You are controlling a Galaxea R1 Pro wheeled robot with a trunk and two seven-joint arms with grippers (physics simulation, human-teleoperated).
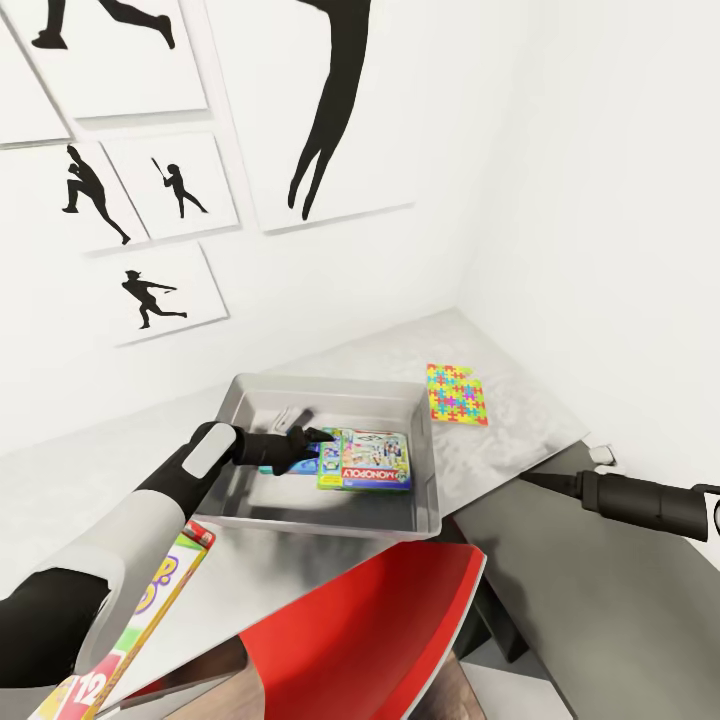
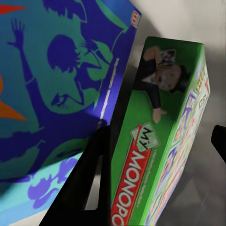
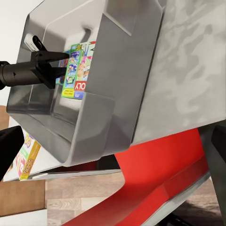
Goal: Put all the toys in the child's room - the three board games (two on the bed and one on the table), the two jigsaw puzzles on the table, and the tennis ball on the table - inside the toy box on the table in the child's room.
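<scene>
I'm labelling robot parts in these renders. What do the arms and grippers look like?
The left arm has white-grey shells over black joints and ends in a black left gripper with slim tapered fingers. The right arm is a glossy black cylinder narrowing to a thin point.

Monopoly box [image 1: 376, 462] green/red | toy box [image 1: 300, 512] grey | puzzle [image 1: 457, 394] multicolour, prob. jigsaw print

Green Monopoly box [image 2: 155, 155] beside a blue box [image 2: 56, 84], possibly touching.
</scene>
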